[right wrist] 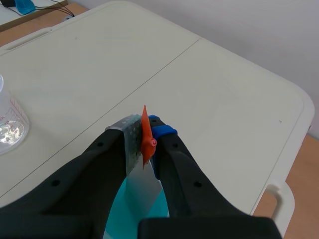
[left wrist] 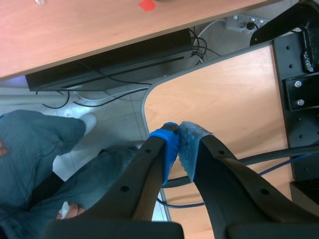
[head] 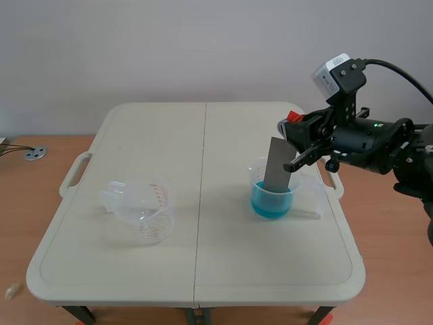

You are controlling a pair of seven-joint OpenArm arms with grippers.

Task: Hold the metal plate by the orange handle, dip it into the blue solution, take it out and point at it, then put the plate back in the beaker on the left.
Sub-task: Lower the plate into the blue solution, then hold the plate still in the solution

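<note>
The metal plate (head: 276, 168) stands tilted in the right beaker (head: 272, 196), its lower end in the blue solution (head: 270, 205). The right wrist view makes plain what the scene view barely shows: the right hand (right wrist: 145, 130) is clenched on the orange handle (right wrist: 146, 137). Only the left wrist view shows the left hand (left wrist: 178, 144), clenched on nothing, off the bench by a person's jeans (left wrist: 35, 149). The empty beaker (head: 141, 210) sits well to the left on the beige bench (head: 203, 135). A wooden surface (head: 385, 271) lies around the bench and a pale wall (head: 203, 47) stands behind it.

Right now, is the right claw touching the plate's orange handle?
Touching. The right wrist view shows the orange handle pinched between the pads of the right claw, pressed from both sides; the metal plate hangs below it.
</note>
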